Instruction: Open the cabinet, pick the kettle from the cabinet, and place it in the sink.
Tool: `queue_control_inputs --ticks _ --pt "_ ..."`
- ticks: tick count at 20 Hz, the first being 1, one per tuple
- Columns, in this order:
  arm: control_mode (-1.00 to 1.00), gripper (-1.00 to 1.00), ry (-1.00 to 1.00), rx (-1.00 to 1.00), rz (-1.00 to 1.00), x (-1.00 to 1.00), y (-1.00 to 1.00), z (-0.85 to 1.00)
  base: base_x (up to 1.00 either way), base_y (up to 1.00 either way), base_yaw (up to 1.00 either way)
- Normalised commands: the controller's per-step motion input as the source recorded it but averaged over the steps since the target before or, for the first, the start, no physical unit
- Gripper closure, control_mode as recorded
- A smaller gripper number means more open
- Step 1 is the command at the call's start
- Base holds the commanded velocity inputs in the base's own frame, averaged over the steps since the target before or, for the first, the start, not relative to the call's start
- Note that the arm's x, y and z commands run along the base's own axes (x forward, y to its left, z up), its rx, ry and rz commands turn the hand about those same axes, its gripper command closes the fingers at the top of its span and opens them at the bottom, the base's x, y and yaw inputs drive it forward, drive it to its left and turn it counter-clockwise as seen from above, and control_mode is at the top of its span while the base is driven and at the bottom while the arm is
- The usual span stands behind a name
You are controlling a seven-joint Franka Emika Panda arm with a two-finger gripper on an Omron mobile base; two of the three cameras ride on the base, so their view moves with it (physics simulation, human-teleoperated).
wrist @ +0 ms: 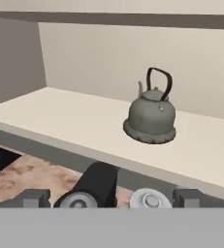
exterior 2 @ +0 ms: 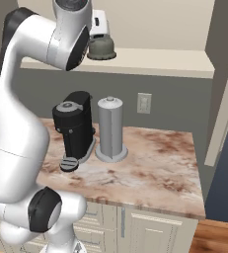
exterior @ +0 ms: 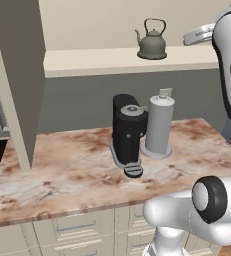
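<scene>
Cream wall cabinet [exterior: 17, 85] stood open, so you could reach its shelf. On the marbled tabletop [exterior: 77, 170] sat a black coffee machine [exterior: 128, 134]. Squat grey-green metal kettle [wrist: 151, 115] rested on the shelf; your hand [wrist: 111, 197] faced it, released and empty.

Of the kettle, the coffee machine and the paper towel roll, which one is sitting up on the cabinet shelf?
The kettle. It sits alone on the cream shelf, while the black coffee machine and grey paper towel roll stand side by side on the marble counter below.
</scene>
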Motion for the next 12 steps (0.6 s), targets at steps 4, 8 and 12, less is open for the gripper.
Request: queue_control_inputs --ticks 4,8,12 --pt "-1.0 -1.0 -0.03 0.02 0.0 0.27 0.0 0.0 0.0 0.0 0.0" --pt "-1.0 -1.0 0.0 0.01 0.0 0.29 0.0 0.0 0.0 0.0 0.0" --pt "-1.0 -1.0 0.0 0.01 0.0 0.29 0.0 0.0 0.0 0.0 0.0"
